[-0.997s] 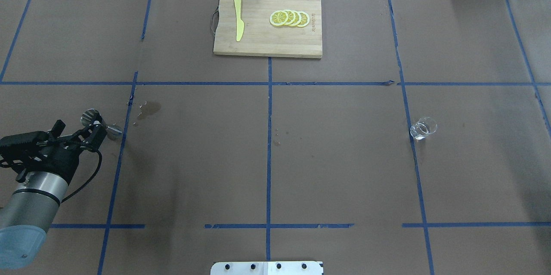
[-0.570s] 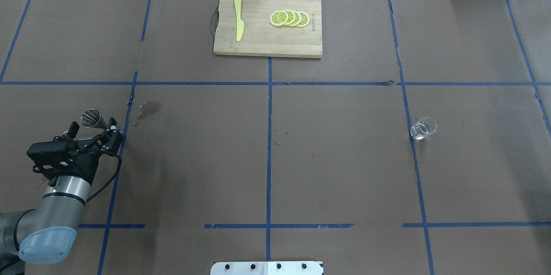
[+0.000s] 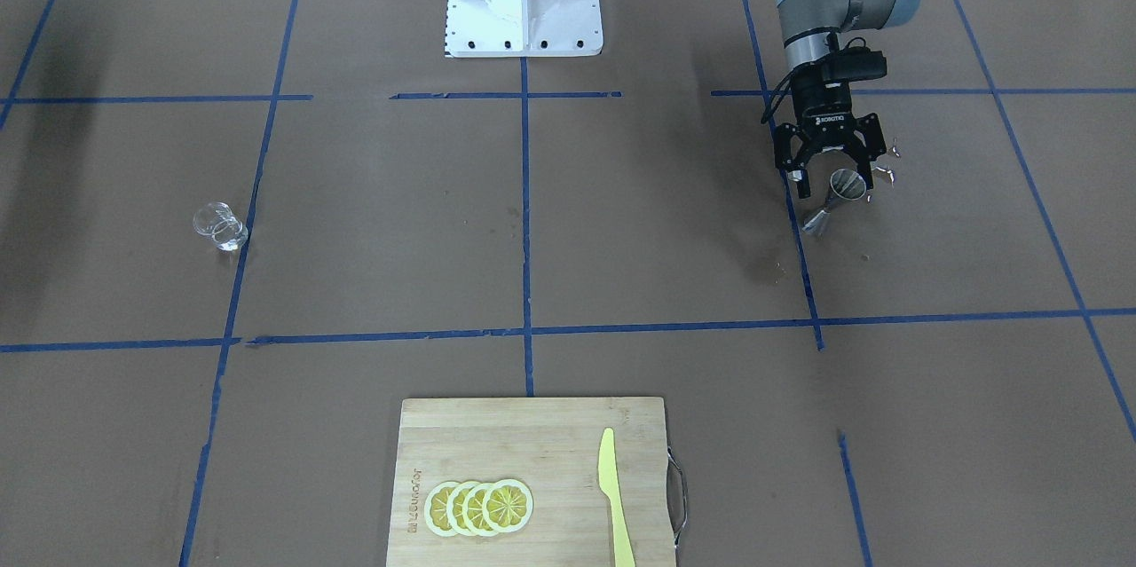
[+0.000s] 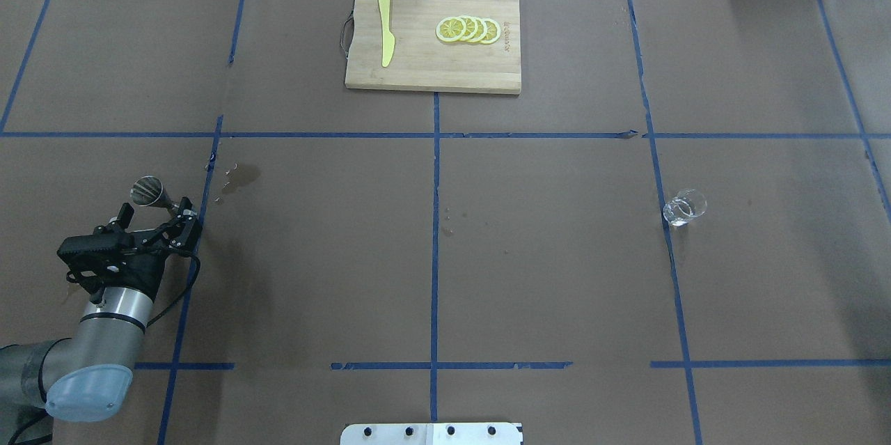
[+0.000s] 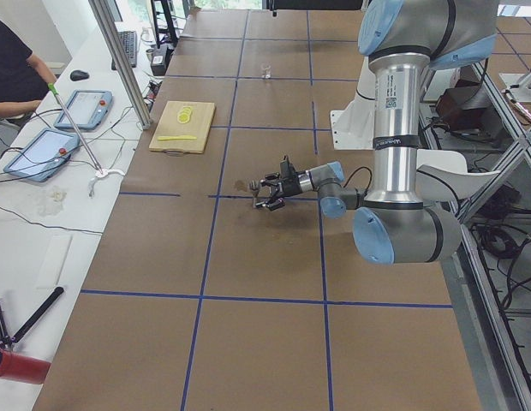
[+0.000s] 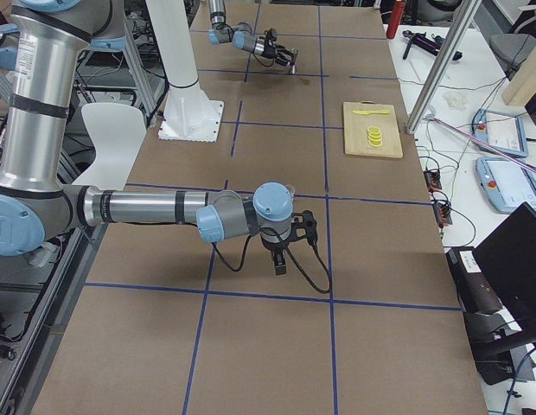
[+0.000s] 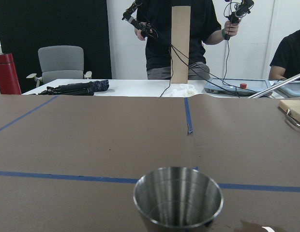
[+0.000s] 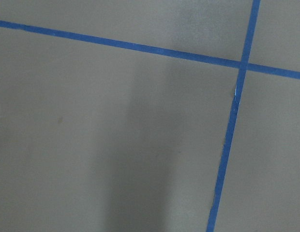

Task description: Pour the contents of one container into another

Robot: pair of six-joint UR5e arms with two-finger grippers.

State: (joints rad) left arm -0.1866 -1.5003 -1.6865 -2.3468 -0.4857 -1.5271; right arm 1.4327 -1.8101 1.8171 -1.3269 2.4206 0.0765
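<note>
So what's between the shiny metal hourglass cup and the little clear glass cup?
No objects: the overhead view shows only brown table paper and blue tape lines between the shiny steel jigger and the clear glass cup.

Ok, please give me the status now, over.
Left gripper open, jaws either side of jigger. Right gripper open. Glass cup stands alone, far off. Only bare table between them.

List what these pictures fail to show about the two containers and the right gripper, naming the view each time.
The right gripper: cut off by the exterior left view's top edge; open or shut cannot be told there.
The glass cup: too small and clear in the overhead view to show a liquid level or marks.
The jigger: its lower cone is cut off by the left wrist view's bottom edge.
</note>
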